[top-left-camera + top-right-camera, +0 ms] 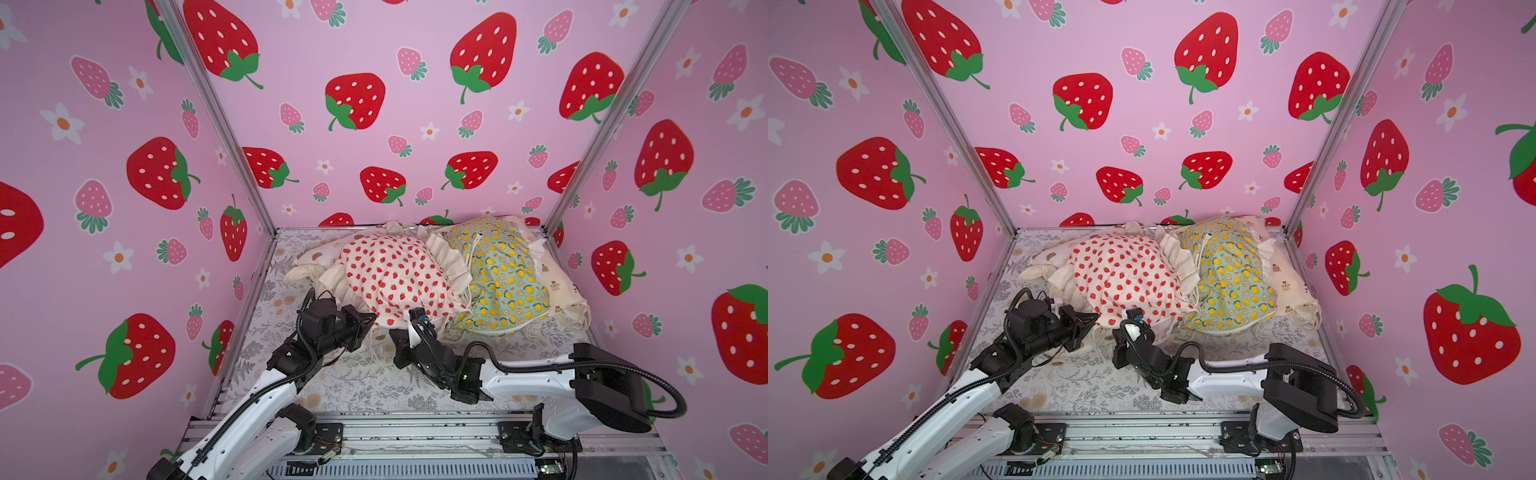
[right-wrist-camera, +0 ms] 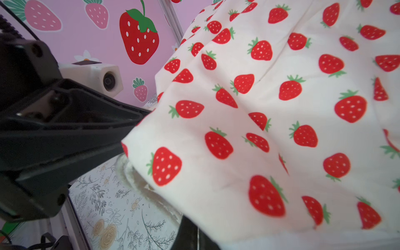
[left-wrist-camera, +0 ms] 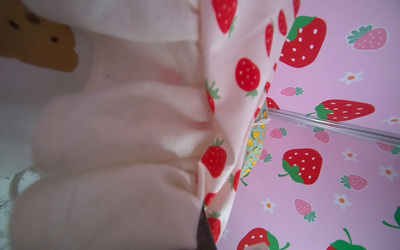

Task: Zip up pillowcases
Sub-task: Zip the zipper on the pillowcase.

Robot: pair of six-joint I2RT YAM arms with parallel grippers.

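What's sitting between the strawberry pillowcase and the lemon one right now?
A band of cream ruffle runs between the strawberry pillowcase and the lemon pillowcase, touching both. It shows in both top views.

1. No writing, label, brand or number can be read in any view.
2. The strawberry pillowcase (image 1: 390, 278) and the pink walls (image 1: 291, 62) carry printed pictures only, no letters.
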